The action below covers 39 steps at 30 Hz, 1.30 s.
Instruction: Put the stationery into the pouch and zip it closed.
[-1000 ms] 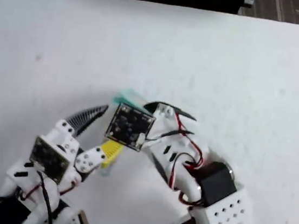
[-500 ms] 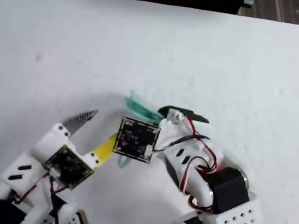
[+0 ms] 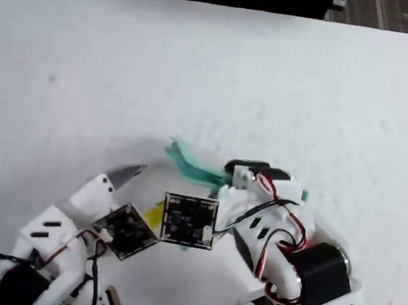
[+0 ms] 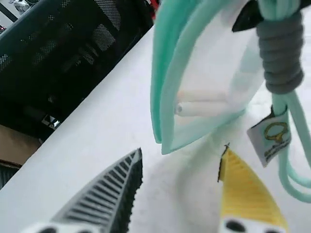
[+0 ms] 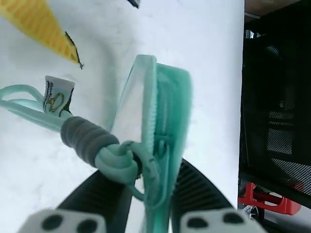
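Observation:
The mint-green translucent pouch (image 3: 188, 162) is off the table, edge-on, with my right gripper (image 3: 244, 174) shut on its zipper end. In the right wrist view the pouch (image 5: 163, 107) stands pinched between the two black fingers (image 5: 197, 194), and its cord with a grey knot (image 5: 85, 141) and a tag (image 5: 57, 97) hangs beside it. My left gripper (image 4: 177, 194) is open just short of the pouch (image 4: 194, 92), apart from it. White stick-shaped stationery (image 4: 201, 108) shows through the pouch wall. The left gripper (image 3: 139, 193) is left of the pouch in the high view.
The white table (image 3: 214, 72) stretches bare to the far edge. Both arm bodies crowd the near edge, with the right arm's black motor (image 3: 320, 267) and red wires near the pouch. A black mesh chair (image 4: 63, 53) stands beyond the table.
The right gripper has carried the pouch right and toward the near edge. The left arm has pulled back and swung right, its open fingers following the pouch.

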Available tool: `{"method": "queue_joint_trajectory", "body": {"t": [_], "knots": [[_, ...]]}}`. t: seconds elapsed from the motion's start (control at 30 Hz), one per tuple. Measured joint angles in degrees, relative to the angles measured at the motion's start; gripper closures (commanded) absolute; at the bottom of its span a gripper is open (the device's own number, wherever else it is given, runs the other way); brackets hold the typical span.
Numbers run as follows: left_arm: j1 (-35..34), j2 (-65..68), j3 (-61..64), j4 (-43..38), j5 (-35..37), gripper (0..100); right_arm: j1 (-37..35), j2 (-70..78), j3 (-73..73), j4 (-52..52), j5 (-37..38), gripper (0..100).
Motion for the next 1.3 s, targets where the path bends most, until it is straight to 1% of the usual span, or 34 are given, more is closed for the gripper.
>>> {"method": "queue_joint_trajectory", "body": {"t": [0.2,0.33,0.47,0.53,0.7,0.77,0.83,0.9,0.97,1.07,1.13,1.23,1.3], "knots": [[0.1,0.0,2.5,-7.1,-0.2,72,-0.1,-1.6,0.0,3.6,3.7,98.1],[0.4,0.1,2.5,-10.6,-0.2,72,-2.1,-1.5,0.0,4.5,5.2,98.1],[4.7,0.0,3.3,-11.3,0.0,72,-5.1,-0.7,0.0,4.5,5.5,98.1],[6.9,-0.1,5.1,-12.6,1.3,72,-5.7,-0.7,0.0,4.5,5.5,98.1],[8.1,-0.2,7.8,-17.5,2.5,73,-6.8,-0.5,-0.7,4.9,5.5,98.1],[8.4,-0.2,8.4,-19.8,3.6,73,-9.1,-0.4,-2.6,6.9,5.5,98.1],[8.6,-0.1,8.4,-21.5,6.6,73,-11.6,-0.4,-4.9,8.7,5.5,98.1],[9.2,-0.1,8.9,-22.2,9.2,73,-12.7,-0.4,-6.9,9.0,5.3,98.1],[10.4,0.1,8.9,-22.2,10.2,73,-13.1,-0.4,-7.5,9.0,3.9,98.1],[13.1,0.1,8.9,-21.0,10.6,80,-14.0,-0.4,-7.6,9.0,2.4,98.1],[15.1,-0.1,8.9,-20.5,10.8,87,-14.0,-0.4,-7.6,9.0,2.0,98.1],[16.4,0.0,8.9,-20.4,10.9,98,-14.0,-0.4,-7.6,9.0,1.9,98.1],[17.2,0.8,8.9,-20.3,11.0,97,-14.0,-0.4,-7.6,8.6,1.8,98.1]]}}
